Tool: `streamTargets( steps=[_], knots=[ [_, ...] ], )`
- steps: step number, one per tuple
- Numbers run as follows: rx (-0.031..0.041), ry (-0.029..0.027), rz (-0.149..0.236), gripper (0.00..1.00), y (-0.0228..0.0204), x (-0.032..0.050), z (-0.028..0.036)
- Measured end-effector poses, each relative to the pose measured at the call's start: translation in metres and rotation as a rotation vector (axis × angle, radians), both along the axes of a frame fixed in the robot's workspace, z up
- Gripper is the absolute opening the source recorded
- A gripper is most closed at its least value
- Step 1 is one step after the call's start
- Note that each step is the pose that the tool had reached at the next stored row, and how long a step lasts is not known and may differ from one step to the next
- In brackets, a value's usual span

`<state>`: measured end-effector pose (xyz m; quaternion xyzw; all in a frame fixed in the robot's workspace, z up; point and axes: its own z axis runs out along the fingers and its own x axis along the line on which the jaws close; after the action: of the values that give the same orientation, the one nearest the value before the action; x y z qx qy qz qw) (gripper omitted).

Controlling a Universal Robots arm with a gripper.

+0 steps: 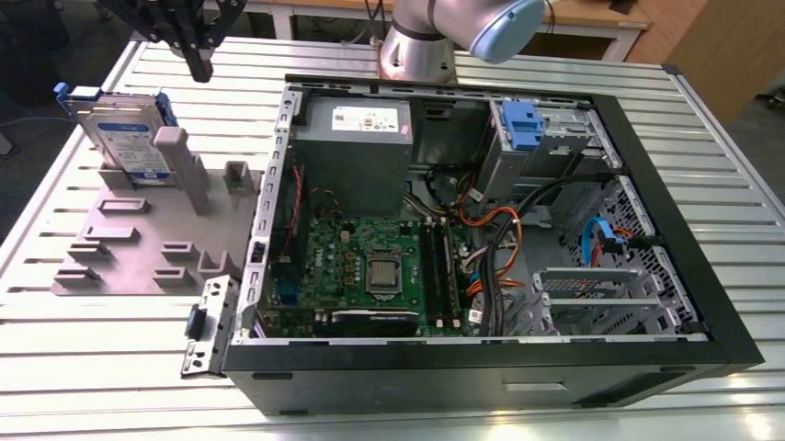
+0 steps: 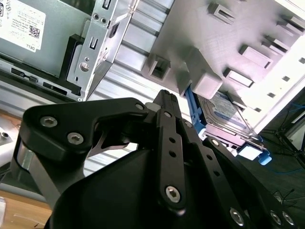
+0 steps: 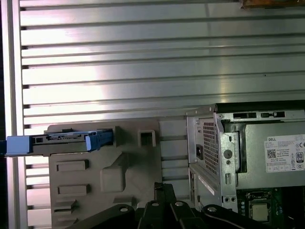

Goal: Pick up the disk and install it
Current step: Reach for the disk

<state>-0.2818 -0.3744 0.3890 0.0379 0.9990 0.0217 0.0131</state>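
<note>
So, the disk is standing on edge in a slot of the grey holder, blue frame around it, a blue tab poking out at one end, label facing the camera in the exterior view. I'm guessing it's parked upright so its thin top edge is sticking up free for a pinch from above instead of lying flat on the table. Nothing is touching it. The gripper is hanging above it and a bit farther from the camera, clearly apart, fingers looking pressed together with nothing between them. On the exterior view's right of the holder, the computer case is lying on its side with the panel off, so the board, cables and grey power supply are facing up, which I'd say is making the inside reachable from overhead.

The exterior view is giving the whole layout plus the height gap. The first wrist view is looking straight down, showing the disk as a thin strip edge-on in the holder. The second wrist view is catching the disk by its labelled face at a slant, past the gripper and its black linkage.
</note>
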Motion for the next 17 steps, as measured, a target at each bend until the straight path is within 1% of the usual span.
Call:
streamTargets(
  steps=[5, 14, 17],
  knots=[
    [0.0000, 0.0003, 0.000, 0.11, 0.0000, -0.0021, -0.0004],
    [0.0000, 0.0003, 0.000, 0.11, 0.0003, -0.0105, -0.0009],
    [0.0001, 0.0002, 0.000, 0.11, 0.0004, -0.0121, -0.0012]
  ],
)
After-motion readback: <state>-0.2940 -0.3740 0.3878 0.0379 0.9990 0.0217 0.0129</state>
